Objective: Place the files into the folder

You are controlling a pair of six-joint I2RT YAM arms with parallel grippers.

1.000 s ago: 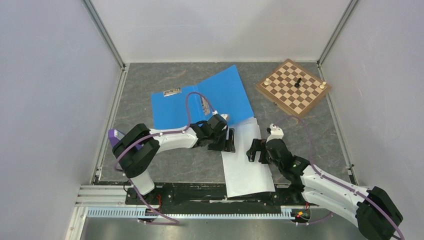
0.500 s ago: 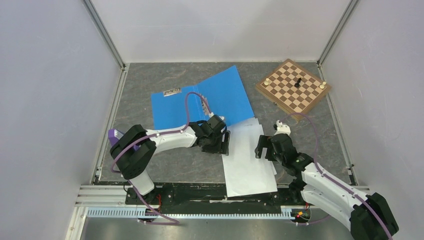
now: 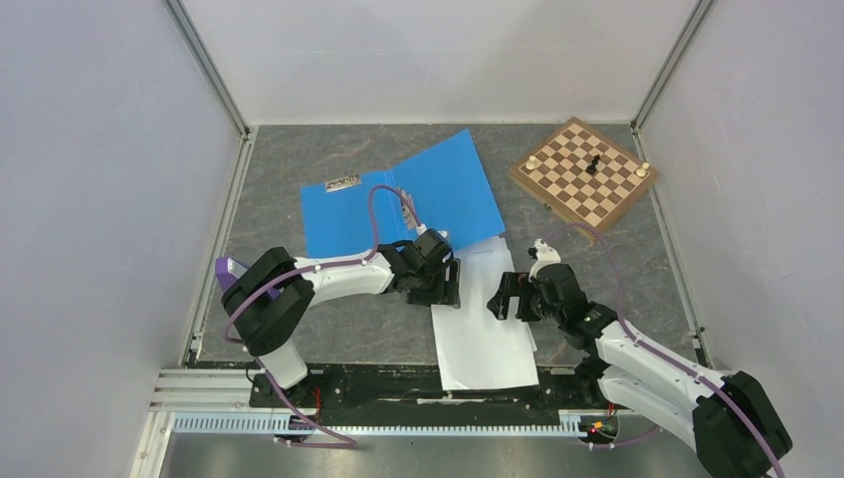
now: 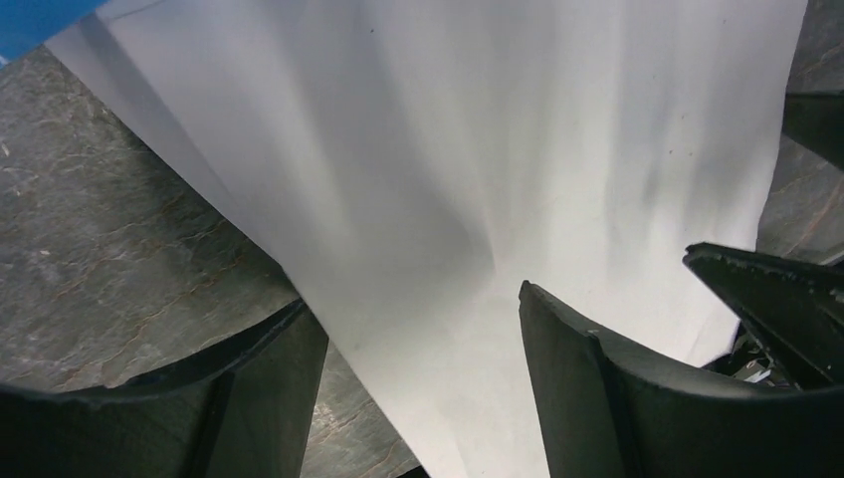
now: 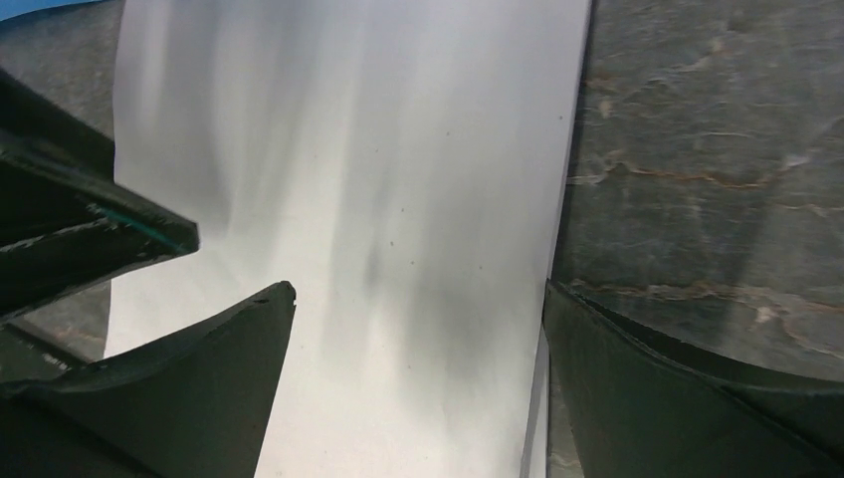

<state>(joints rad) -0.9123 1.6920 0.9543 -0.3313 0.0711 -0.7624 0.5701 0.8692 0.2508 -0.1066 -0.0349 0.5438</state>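
Note:
The blue folder [image 3: 398,199] lies open on the grey table at the back middle. The white files [image 3: 483,324] lie in front of it; their far corner overlaps the folder's near edge. My left gripper [image 3: 451,284] is open at the stack's left edge. In the left wrist view [image 4: 423,339] one finger rests over the paper [image 4: 478,179] and the other over the bare table. My right gripper [image 3: 502,297] is open at the stack's right side. In the right wrist view [image 5: 418,299] it straddles the paper's [image 5: 398,169] right edge.
A wooden chessboard [image 3: 585,171] with a few pieces stands at the back right. A small metal clip [image 3: 340,182] lies at the folder's far left corner. Grey walls close in the table on three sides. The two grippers stand close together over the paper.
The paper stack has slid a little to the left. My right gripper swung right and then back left along it. My left gripper has hardly moved.

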